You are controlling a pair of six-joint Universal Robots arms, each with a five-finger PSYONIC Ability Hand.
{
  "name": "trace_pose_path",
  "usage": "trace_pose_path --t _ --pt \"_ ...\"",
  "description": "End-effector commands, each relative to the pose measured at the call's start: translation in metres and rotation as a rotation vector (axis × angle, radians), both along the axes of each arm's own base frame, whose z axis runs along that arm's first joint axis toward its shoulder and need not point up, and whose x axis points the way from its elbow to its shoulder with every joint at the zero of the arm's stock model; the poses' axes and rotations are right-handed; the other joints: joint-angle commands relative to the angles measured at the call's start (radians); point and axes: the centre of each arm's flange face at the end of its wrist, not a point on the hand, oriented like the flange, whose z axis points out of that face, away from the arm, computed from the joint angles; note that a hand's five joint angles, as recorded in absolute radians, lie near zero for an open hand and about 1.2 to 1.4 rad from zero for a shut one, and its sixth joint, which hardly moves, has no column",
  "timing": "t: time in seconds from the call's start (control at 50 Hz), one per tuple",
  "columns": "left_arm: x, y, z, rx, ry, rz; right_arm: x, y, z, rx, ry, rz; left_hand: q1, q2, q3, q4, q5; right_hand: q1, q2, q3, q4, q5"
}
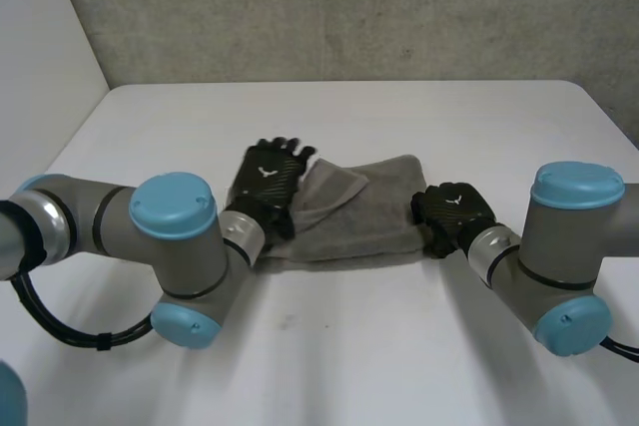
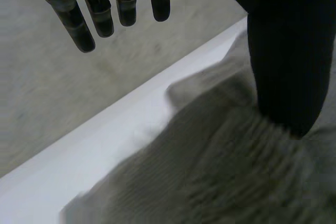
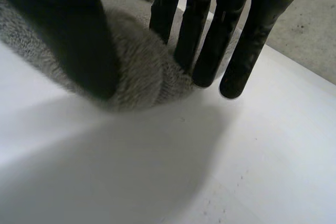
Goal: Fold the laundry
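The grey towel (image 1: 371,218) lay on the white desk (image 1: 399,346) between my two arms. Its long axis ran across in front of me, from one side to the other, and it was already partly doubled over.

My left robot hand (image 1: 268,179) was at the towel's left end. Its fingers were straight and spread, clear of the cloth and closed round nothing. Only the thumb came down onto the pile. Just beside that hand a loose flap of the towel stood up, rumpled, leaning in toward the middle.

My right robot hand (image 1: 454,209) was at the opposite, right end. In its wrist view the short edge of the towel bulged between my thumb on one side and my straight fingers on the other, and I read that as a pinch on that edge.

So each hand sat at its own end of the long axis, with the whole length of the cloth between them. The right hand was the one with a grip. I judged that the coming fold would turn on carrying that right end along the axis toward the left, where my open hand could pin the loose flap flat.
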Motion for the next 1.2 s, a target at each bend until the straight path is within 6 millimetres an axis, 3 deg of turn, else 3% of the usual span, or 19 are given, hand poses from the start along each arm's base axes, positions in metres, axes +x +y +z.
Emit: trace_pose_path --t 0.02,0.26,0.36,0.4,0.42,0.46,0.52,0.58,0.66,0.68,0.7,0.72,0.74,0.76,0.88,0.92,1.0,1.08,1.2 --pt "0.026 -0.012 0.013 -0.032 -0.04 0.214 -0.002 -0.01 0.01 -0.075 -0.021 -0.017 0.041 0.034 0.035 0.037 0.021 0.619 0.402 0.411 0.411 0.453" --pt "0.047 0.033 0.05 -0.065 -0.061 0.205 -0.023 -0.015 0.067 -0.316 0.16 -0.024 0.023 0.017 0.017 0.019 0.004 0.619 0.402 0.411 0.411 0.453" --pt "0.05 0.05 0.067 -0.088 -0.042 0.188 -0.012 -0.017 0.089 -0.456 0.254 0.03 0.012 0.005 0.005 0.008 -0.008 0.619 0.402 0.411 0.411 0.453" --pt "0.053 0.055 0.071 -0.094 -0.037 0.188 0.021 0.0 0.098 -0.516 0.232 0.133 0.012 0.005 0.005 0.008 -0.008 0.619 0.402 0.411 0.411 0.453" --pt "0.053 0.055 0.071 -0.094 -0.037 0.188 0.021 0.0 0.098 -0.516 0.232 0.134 0.012 0.005 0.005 0.008 -0.008 0.619 0.402 0.411 0.411 0.453" --pt "0.056 0.058 0.074 -0.097 -0.036 0.19 0.065 0.03 0.091 -0.535 0.185 0.301 0.012 0.005 0.005 0.008 -0.008 0.619 0.402 0.411 0.411 0.453" --pt "0.057 0.06 0.074 -0.096 -0.036 0.189 0.091 0.058 0.074 -0.512 0.159 0.46 0.012 0.005 0.005 0.008 -0.008 0.619 0.402 0.411 0.411 0.453" --pt "0.061 0.062 0.075 -0.095 -0.035 0.195 0.1 0.074 0.062 -0.494 0.151 0.546 0.012 0.005 0.005 0.008 -0.008 0.619 0.402 0.411 0.411 0.453" --pt "0.062 0.062 0.074 -0.092 -0.036 0.198 0.112 0.104 0.025 -0.427 0.163 0.706 0.006 -0.001 -0.001 0.002 -0.014 0.619 0.402 0.411 0.411 0.453" --pt "0.061 0.063 0.075 -0.095 -0.035 0.195 0.112 0.104 0.019 -0.415 0.183 0.698 0.003 -0.004 -0.004 -0.001 -0.017 0.619 0.402 0.411 0.411 0.453" --pt "0.061 0.063 0.075 -0.095 -0.035 0.195 0.111 0.101 0.019 -0.408 0.202 0.668 0.003 -0.004 -0.004 -0.001 -0.017 0.207 -0.01 -0.001 -0.001 0.042" --pt "0.059 0.064 0.076 -0.098 -0.032 0.189 0.111 0.101 0.019 -0.408 0.202 0.668 0.003 -0.004 -0.004 -0.001 -0.017 0.203 -0.014 -0.005 -0.005 0.037" --pt "0.058 0.063 0.079 -0.106 -0.026 0.188 0.107 0.096 0.023 -0.405 0.222 0.616 0.003 -0.004 -0.004 -0.001 -0.017 -0.312 -0.529 -0.52 -0.519 -0.477" --pt "0.058 0.063 0.079 -0.106 -0.026 0.188 0.104 0.092 0.032 -0.406 0.237 0.555 0.003 -0.004 -0.004 -0.001 -0.017 -0.603 -0.82 -0.811 -0.811 -0.769" --pt "0.043 0.056 0.098 -0.15 0.053 0.164 0.086 0.073 0.063 -0.352 0.153 0.352 0.012 0.005 0.005 0.008 -0.008 -0.603 -0.82 -0.811 -0.811 -0.769" --pt "0.03 0.051 0.106 -0.139 0.129 0.131 0.071 0.062 0.1 -0.292 -0.04 0.236 0.029 0.022 0.023 0.025 0.009 -0.603 -0.82 -0.811 -0.811 -0.769" --pt "0.015 0.042 0.111 -0.117 0.212 0.109 0.043 0.042 0.126 -0.125 -0.261 0.102 0.032 0.025 0.026 0.028 0.012 -0.603 -0.82 -0.811 -0.811 -0.769" --pt "-0.002 0.034 0.1 -0.025 0.239 0.092 0.038 0.031 0.12 -0.025 -0.284 0.092 0.05 0.043 0.043 0.046 0.03 -0.603 -0.82 -0.811 -0.811 -0.769" --pt "-0.017 0.025 0.06 0.123 0.148 0.105 0.049 0.009 0.079 0.137 -0.235 0.123 0.05 0.043 0.043 0.046 0.03 -0.603 -0.82 -0.811 -0.811 -0.769"
